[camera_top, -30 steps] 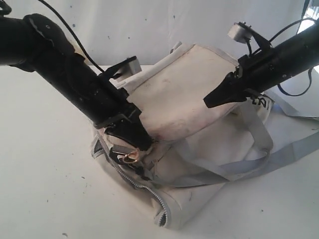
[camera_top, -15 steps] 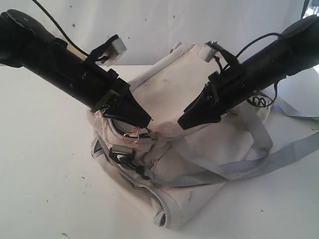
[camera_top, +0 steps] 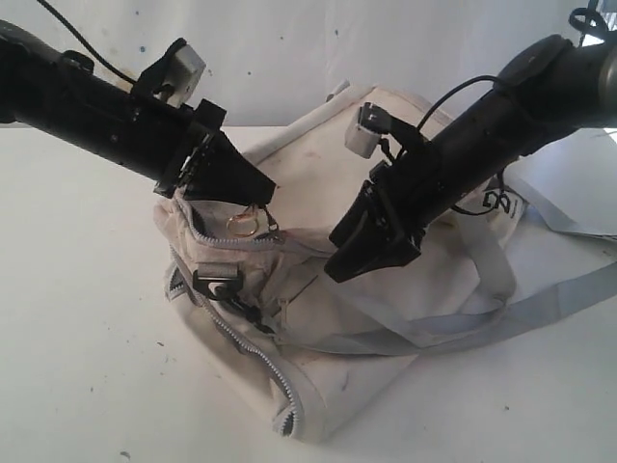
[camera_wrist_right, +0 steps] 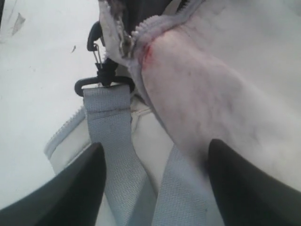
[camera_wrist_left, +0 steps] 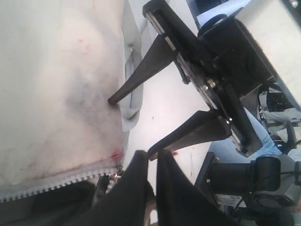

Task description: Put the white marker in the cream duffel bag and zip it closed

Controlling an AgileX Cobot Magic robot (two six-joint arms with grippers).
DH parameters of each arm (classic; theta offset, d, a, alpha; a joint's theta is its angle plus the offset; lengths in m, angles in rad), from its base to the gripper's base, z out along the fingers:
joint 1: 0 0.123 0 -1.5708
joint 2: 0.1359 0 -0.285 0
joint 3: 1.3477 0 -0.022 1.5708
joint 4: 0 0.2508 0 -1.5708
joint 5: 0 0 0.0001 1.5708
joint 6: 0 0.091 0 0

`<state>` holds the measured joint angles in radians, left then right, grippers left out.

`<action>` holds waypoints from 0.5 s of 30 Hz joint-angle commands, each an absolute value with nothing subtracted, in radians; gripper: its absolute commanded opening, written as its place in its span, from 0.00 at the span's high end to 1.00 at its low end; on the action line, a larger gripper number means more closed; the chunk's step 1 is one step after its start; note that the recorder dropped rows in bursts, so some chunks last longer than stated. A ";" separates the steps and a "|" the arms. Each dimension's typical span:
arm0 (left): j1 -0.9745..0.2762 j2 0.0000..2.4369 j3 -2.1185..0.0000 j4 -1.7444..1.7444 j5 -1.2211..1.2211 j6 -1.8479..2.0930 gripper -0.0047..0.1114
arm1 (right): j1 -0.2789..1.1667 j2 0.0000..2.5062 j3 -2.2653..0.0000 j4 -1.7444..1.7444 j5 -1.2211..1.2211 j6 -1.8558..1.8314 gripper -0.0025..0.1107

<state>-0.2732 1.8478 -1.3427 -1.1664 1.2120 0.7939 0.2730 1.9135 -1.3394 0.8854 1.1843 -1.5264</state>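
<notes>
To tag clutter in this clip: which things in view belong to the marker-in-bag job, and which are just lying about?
Part of the job:
- bag
- zipper
- left gripper
- right gripper
- marker: not in sight

Just there:
- grey straps
- black clip
- table

left pincer (camera_top: 262, 189) closed, right pincer (camera_top: 333, 257) spread

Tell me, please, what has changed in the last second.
The left pincer, shut on the bag, rose and drew back to the left, lifting that corner of the bag with it. The right pincer, open, came down toward the bag's middle. Nothing was let go. The straps hardly moved.
</notes>
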 commanded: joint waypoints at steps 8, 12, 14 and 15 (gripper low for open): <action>-0.270 1.838 -1.349 -1.221 1.221 0.782 0.96 | 0.369 1.907 -1.335 0.940 0.970 -1.593 0.50; -0.267 1.838 -1.349 -1.229 1.221 0.780 0.96 | 0.388 1.905 -1.335 0.917 0.978 -1.583 0.81; -0.249 1.838 -1.351 -1.221 1.221 0.777 0.96 | 0.388 1.905 -1.335 0.813 0.980 -1.492 0.98; -0.240 1.833 -1.351 -1.217 1.221 0.772 0.96 | 0.388 1.905 -1.335 0.770 0.973 -1.471 0.98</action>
<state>-0.2617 1.8478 -1.3427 -1.1883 1.2120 0.7850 0.3844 1.9135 -1.3394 0.8766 0.9730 -1.5390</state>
